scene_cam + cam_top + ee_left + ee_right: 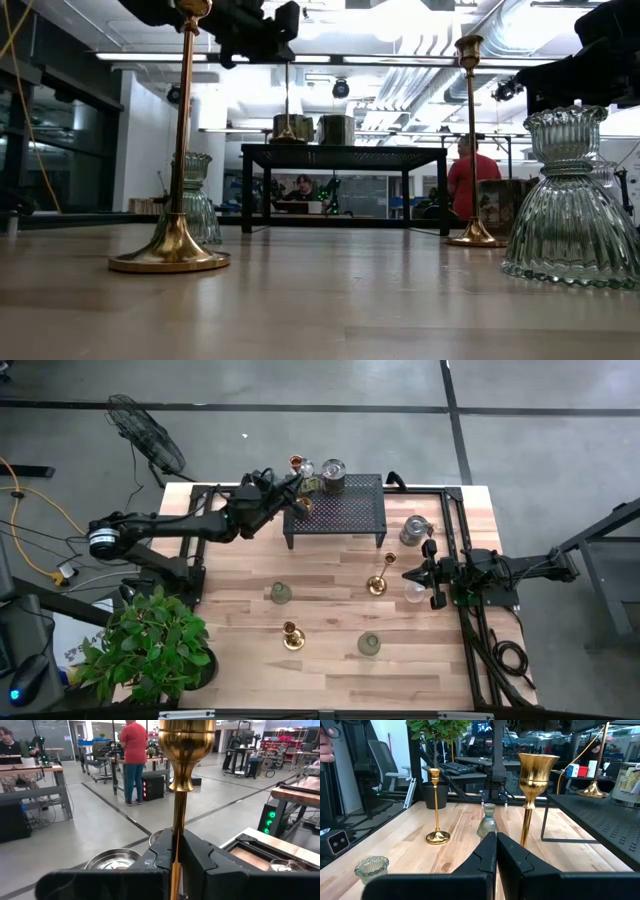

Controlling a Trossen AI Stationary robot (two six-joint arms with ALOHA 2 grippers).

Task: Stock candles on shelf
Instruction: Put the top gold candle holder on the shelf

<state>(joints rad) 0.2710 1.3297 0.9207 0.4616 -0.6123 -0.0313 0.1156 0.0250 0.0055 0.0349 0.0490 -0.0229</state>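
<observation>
Nearest the table's front edge, we see a short brass candlestick (291, 635) and a low glass holder (369, 645) standing on the bare wood, with the potted plant (150, 645) at the front left corner. A little farther in stands a ribbed glass holder (281, 593) left of centre, and a taller brass candlestick (378, 582) to the right of it. Just beside that candlestick our right gripper (410, 574) hangs low over the table; in its wrist view the two fingers (485, 857) are pressed together with nothing between them. A clear glass holder (414, 593) sits right by that gripper, and a grey jar candle (414, 530) stands farther back, near the shelf's right end.

Beyond these is the shelf (350, 520), black with a mesh top, set toward the table's far edge. On its back edge rests a metal tin candle (333, 474). Our left gripper (300, 493) reaches over the shelf's left end, its fingers (197, 862) clamped on the thin stem of a brass candlestick (185, 750), held upright; its base (302, 507) lies at the shelf's left end. Behind the shelf, off its back left corner, is a small clear jar (308, 468).

In the room behind, a person in a red top (134, 740) stands at a bench.
</observation>
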